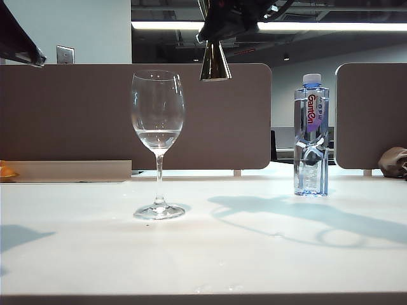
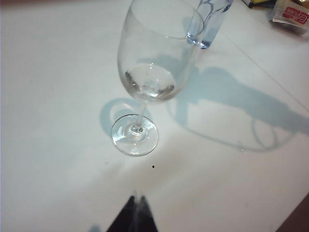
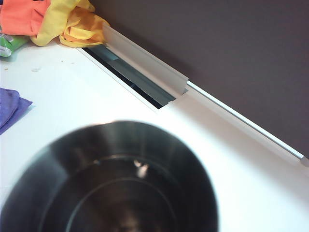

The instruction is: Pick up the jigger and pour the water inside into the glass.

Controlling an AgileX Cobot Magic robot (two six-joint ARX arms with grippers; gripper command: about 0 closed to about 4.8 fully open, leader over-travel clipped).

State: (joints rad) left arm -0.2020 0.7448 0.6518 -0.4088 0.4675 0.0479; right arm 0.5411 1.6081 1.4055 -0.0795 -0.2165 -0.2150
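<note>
Smooth white tabletop [image 1: 254, 254] fills the foreground, matte and faintly speckled, with soft grey shadows of the arms lying across it. On it stands the glass [image 1: 158, 143]: clear, thin-walled, a rounded bowl on a slender stem and a flat round foot. A shallow pool of the water [image 1: 158, 138] sits low in the bowl; from the left wrist view it shows as a pale disc [image 2: 149, 83] with dark glints at its edge.

High above the table, up and to the right of the glass's rim, the jigger [image 1: 215, 61] hangs with one shiny cone pointing its wide mouth downward, the metal catching the ceiling light. Its upper part disappears into the right gripper [image 1: 219, 28], a dark mass at the top edge, clamped on the jigger. The right wrist view looks straight into a blurred, dark metal cup mouth [image 3: 120, 188].

Of the left gripper only a dark fingertip [image 2: 134, 215] shows, well short of the glass's foot; I cannot tell whether it is apart or together.

Further right stands a clear ribbed plastic bottle [image 1: 311, 136] with a white cap, in the gap between brown partition panels [image 1: 76, 114].
</note>
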